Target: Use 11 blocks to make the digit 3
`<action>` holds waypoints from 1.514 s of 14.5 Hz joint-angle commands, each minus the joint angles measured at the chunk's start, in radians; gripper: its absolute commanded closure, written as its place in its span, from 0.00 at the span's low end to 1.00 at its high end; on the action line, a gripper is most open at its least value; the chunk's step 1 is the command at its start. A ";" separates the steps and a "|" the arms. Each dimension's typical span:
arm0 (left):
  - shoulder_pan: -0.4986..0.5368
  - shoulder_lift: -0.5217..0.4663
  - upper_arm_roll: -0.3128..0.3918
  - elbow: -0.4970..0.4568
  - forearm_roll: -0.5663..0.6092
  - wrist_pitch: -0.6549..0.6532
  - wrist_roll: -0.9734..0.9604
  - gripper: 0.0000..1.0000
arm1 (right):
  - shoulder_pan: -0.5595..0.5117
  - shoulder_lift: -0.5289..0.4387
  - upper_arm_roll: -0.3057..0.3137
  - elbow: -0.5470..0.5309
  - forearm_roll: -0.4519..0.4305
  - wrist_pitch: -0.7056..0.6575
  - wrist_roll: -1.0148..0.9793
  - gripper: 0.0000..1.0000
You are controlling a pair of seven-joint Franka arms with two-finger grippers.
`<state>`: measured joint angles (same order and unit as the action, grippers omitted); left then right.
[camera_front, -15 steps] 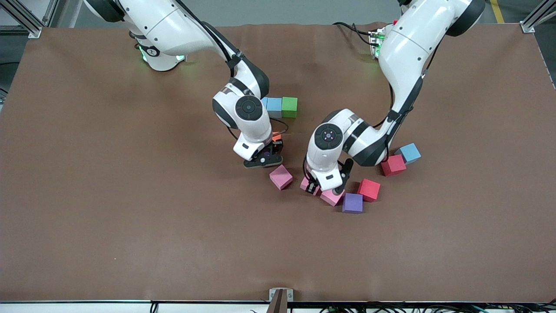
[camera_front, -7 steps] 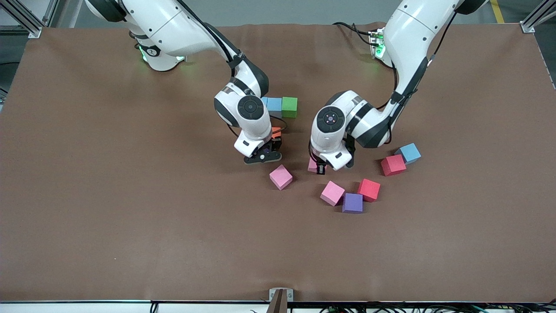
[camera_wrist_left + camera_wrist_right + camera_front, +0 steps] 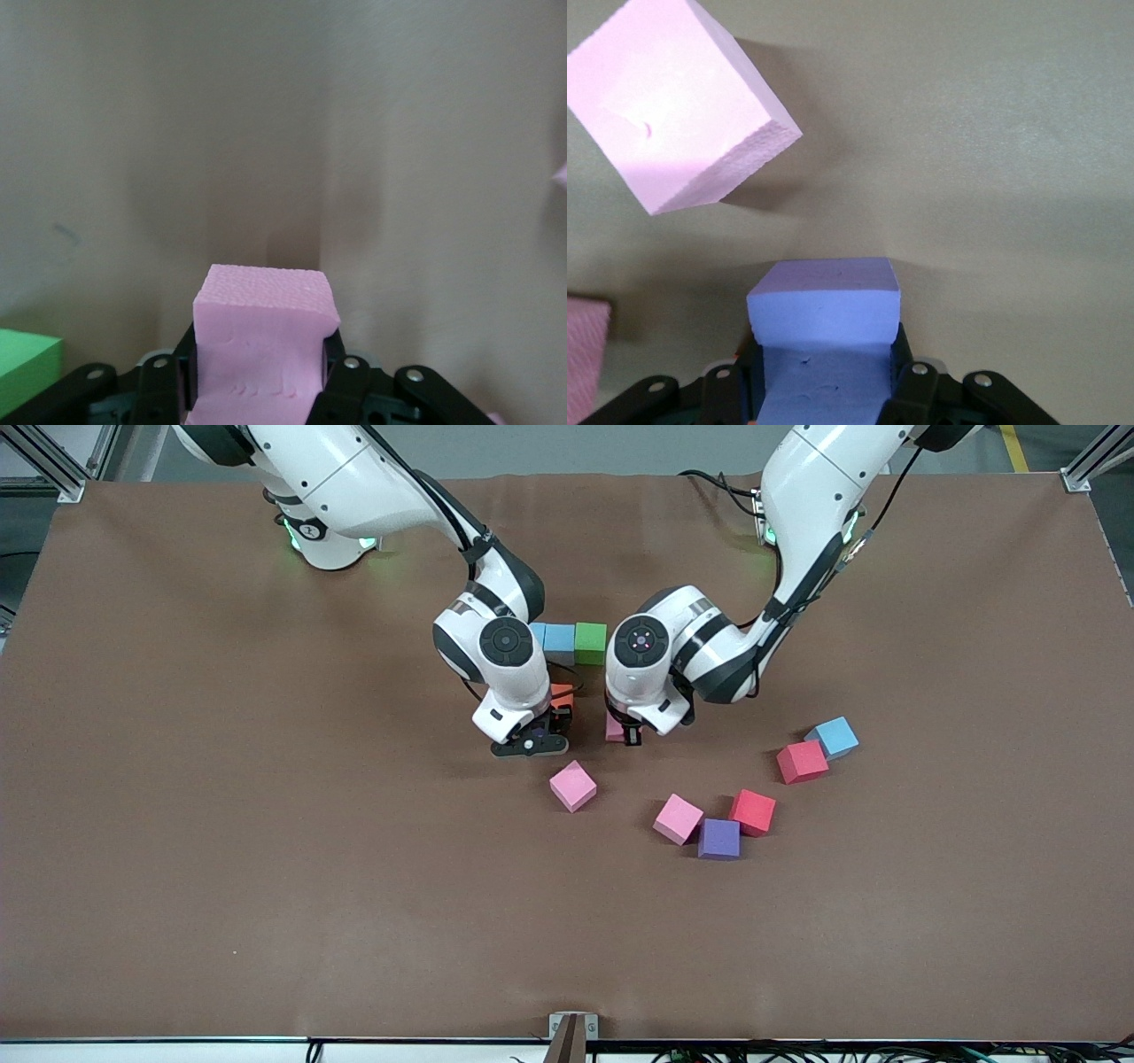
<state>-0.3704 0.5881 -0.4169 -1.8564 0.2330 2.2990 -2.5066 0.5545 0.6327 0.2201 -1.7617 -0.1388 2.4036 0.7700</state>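
Observation:
A light blue block [image 3: 558,638] and a green block [image 3: 590,643] touch in a row; more of that row is hidden by the right arm. An orange block [image 3: 562,695] peeks out under the right wrist. My right gripper [image 3: 540,742] [image 3: 824,354] is shut on a purple block [image 3: 824,341], low over the table beside a loose pink block [image 3: 572,786] [image 3: 673,106]. My left gripper [image 3: 618,732] [image 3: 261,354] is shut on a pink block [image 3: 261,345] [image 3: 613,729], over the table near the green block [image 3: 27,367]. Another pink block [image 3: 678,818], a purple block [image 3: 718,838] and a light blue block [image 3: 835,737] lie loose.
Two red cubes lie among the loose blocks, one [image 3: 753,811] touching the purple block, the other [image 3: 802,761] against the light blue one toward the left arm's end. The two wrists stand close together. The brown table [image 3: 266,824] stretches wide on all sides.
The left arm lifted a pink block from beside the pink and purple pair and carried it toward the green block. The right arm barely moved.

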 commanded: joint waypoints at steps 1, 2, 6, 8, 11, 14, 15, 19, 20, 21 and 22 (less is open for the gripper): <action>-0.027 0.007 -0.011 -0.006 -0.024 0.016 -0.052 0.75 | -0.002 -0.048 -0.010 -0.068 -0.001 0.011 0.041 1.00; -0.038 0.012 -0.013 -0.001 -0.026 0.022 -0.058 0.75 | -0.002 -0.050 -0.010 -0.074 -0.001 0.009 0.043 1.00; -0.065 0.033 -0.011 0.017 -0.024 0.054 -0.110 0.75 | -0.008 -0.083 -0.015 -0.114 -0.002 0.015 0.045 1.00; -0.081 0.048 -0.010 0.034 -0.024 0.054 -0.112 0.75 | -0.007 -0.084 -0.021 -0.122 -0.002 0.017 0.045 1.00; -0.087 0.076 -0.006 0.058 -0.021 0.057 -0.120 0.75 | -0.005 -0.087 -0.034 -0.130 -0.004 0.022 0.067 1.00; -0.102 0.104 -0.003 0.088 -0.014 0.059 -0.146 0.75 | -0.004 -0.085 -0.034 -0.130 -0.004 0.045 0.080 1.00; -0.108 0.104 -0.002 0.088 -0.014 0.060 -0.146 0.75 | -0.002 -0.085 -0.034 -0.130 -0.004 0.045 0.081 1.00; -0.111 0.122 -0.002 0.094 -0.012 0.060 -0.146 0.75 | -0.001 -0.085 -0.034 -0.130 -0.004 0.040 0.109 1.00; -0.117 0.122 -0.002 0.097 -0.012 0.060 -0.146 0.75 | -0.001 -0.087 -0.034 -0.130 -0.004 0.038 0.109 1.00; -0.119 0.122 -0.002 0.097 -0.014 0.060 -0.146 0.75 | -0.001 -0.088 -0.034 -0.131 -0.004 0.035 0.110 1.00; -0.119 0.124 -0.002 0.097 -0.014 0.060 -0.146 0.75 | -0.002 -0.090 -0.034 -0.137 -0.004 0.035 0.115 1.00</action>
<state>-0.4657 0.6584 -0.4250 -1.7926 0.2293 2.3463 -2.6412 0.5537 0.5772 0.1880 -1.8515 -0.1389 2.4305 0.8587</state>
